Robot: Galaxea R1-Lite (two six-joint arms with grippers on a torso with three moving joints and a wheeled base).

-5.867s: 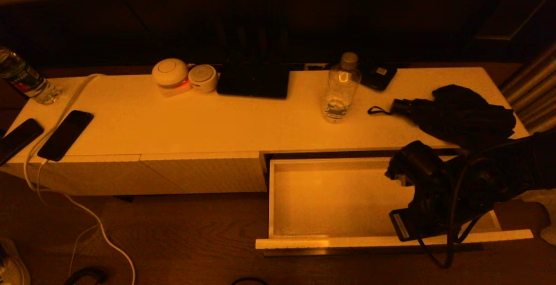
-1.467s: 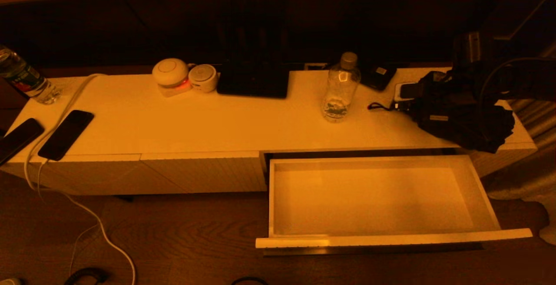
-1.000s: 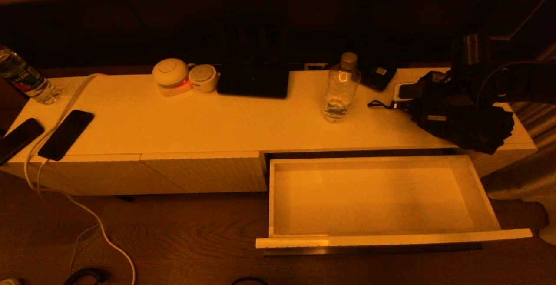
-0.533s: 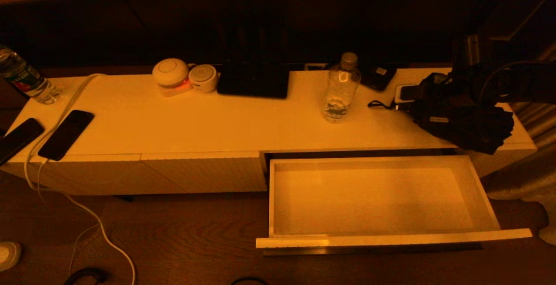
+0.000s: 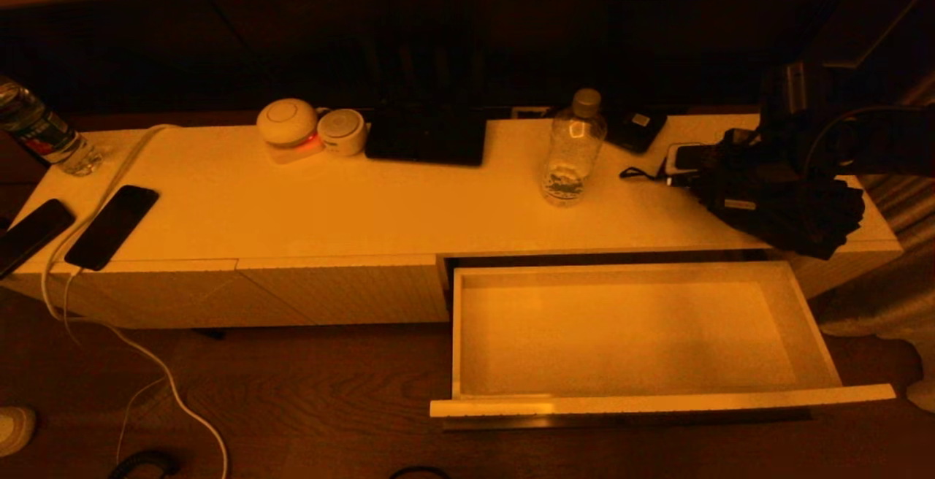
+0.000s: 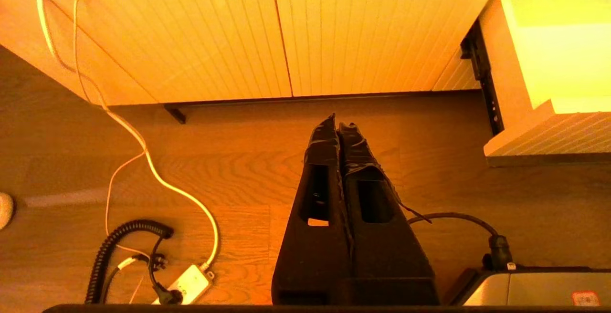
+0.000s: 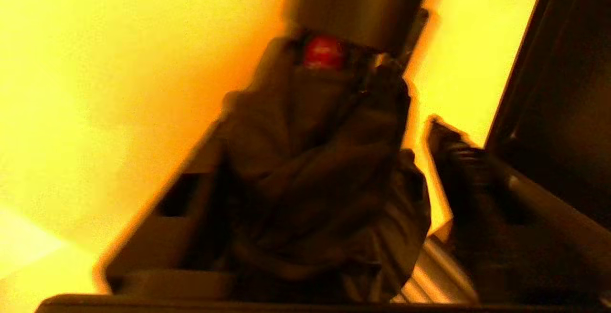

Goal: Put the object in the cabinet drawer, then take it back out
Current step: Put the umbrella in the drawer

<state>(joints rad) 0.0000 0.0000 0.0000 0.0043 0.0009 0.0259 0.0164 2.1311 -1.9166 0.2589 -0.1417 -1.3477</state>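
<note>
- Head view: the long white cabinet's worktop (image 5: 365,209) carries a folded black umbrella (image 5: 789,209) at its right end, lying flat just behind the drawer opening.
- The right hand (image 5: 690,163) is down over the umbrella's handle end, its dark arm reaching in from the right edge.
- The cabinet drawer (image 5: 657,404) below is pulled fully out and holds nothing; the umbrella is outside it.
- A clear plastic bottle (image 5: 573,150) stands upright just left of the umbrella. Two dark phones (image 5: 109,227) lie near the worktop's left end, beside a white cable (image 5: 109,172).
- Left wrist view: the left hand (image 6: 338,123) hangs over the wooden floor (image 6: 229,160), fingertips pressed together with nothing between them. It is in front of the ribbed front panels (image 6: 215,36), and the drawer's corner (image 6: 525,127) juts out to one side.
- Right wrist view: the umbrella's bunched fabric (image 7: 310,170) fills the space inside the right hand (image 7: 334,117). Its fingers (image 7: 157,222) stand on either side, partly parted. A bright strip shows between one finger and the cloth, so the grasp is not tight.
</note>
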